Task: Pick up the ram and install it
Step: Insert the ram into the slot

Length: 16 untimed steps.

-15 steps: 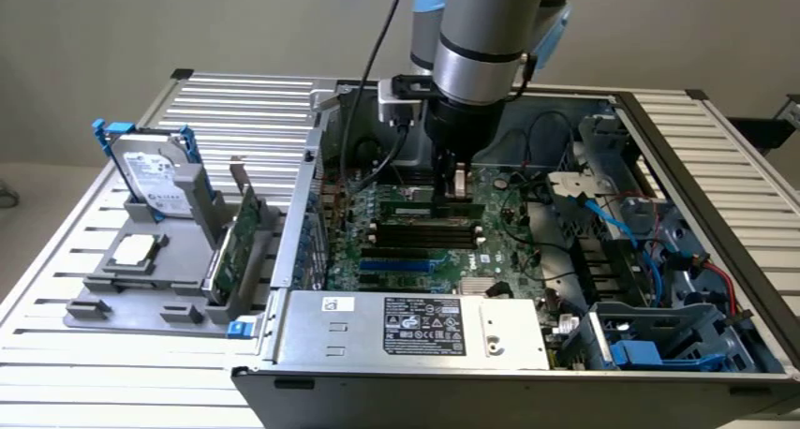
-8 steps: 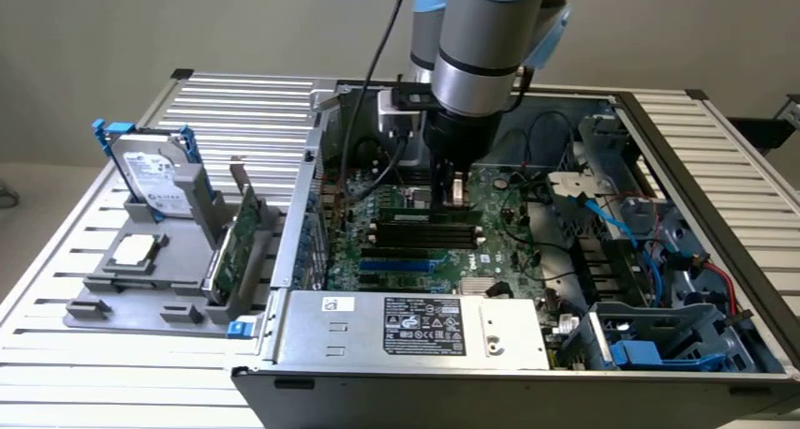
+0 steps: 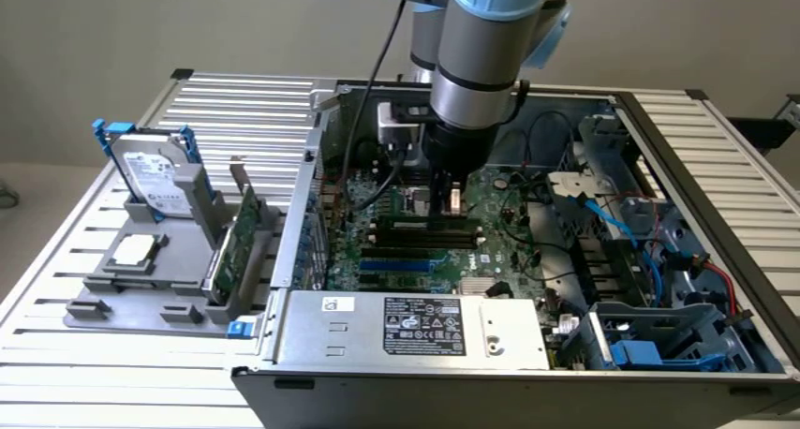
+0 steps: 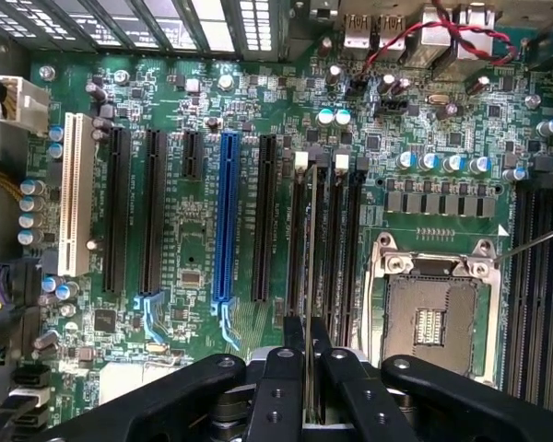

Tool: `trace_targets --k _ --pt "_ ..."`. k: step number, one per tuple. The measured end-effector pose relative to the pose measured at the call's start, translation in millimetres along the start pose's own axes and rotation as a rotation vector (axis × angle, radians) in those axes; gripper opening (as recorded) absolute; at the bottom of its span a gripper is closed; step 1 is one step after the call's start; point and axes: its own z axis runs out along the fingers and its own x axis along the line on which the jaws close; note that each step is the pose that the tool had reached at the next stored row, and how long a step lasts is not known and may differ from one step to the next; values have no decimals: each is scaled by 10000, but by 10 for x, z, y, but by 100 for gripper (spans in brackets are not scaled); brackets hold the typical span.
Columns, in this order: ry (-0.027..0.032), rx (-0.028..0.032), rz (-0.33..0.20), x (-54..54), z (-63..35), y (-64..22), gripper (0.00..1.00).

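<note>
My gripper (image 3: 448, 193) hangs low inside the open computer case (image 3: 700, 167), over the motherboard (image 3: 500, 251). It is barely open around the ram (image 3: 454, 201), a thin green stick held on edge. In the wrist view the two black fingers (image 4: 293, 345) flank the ram (image 4: 310, 267), which shows edge-on as a narrow line. The stick runs lengthwise along one of the black memory slots (image 4: 300, 239) just beside the CPU socket (image 4: 430, 313). Whether it touches the slot I cannot tell. The fingers are starting to let it go.
A silver hard drive with blue rails (image 3: 156, 176), a green expansion card (image 3: 238, 237) and a processor (image 3: 135, 251) stand on a grey fixture at the exterior view's left. The power supply (image 3: 413, 326) fills the case's near side. Blue cables (image 3: 625, 232) lie at the exterior view's right.
</note>
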Motion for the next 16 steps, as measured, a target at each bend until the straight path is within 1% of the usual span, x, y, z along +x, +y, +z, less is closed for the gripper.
trace_targets --k 4,12,16 --pt "-1 -19 0 1 65 -4 14" --pt "0 -19 0 2 66 -4 14" --pt "1 9 0 1 67 -4 14"
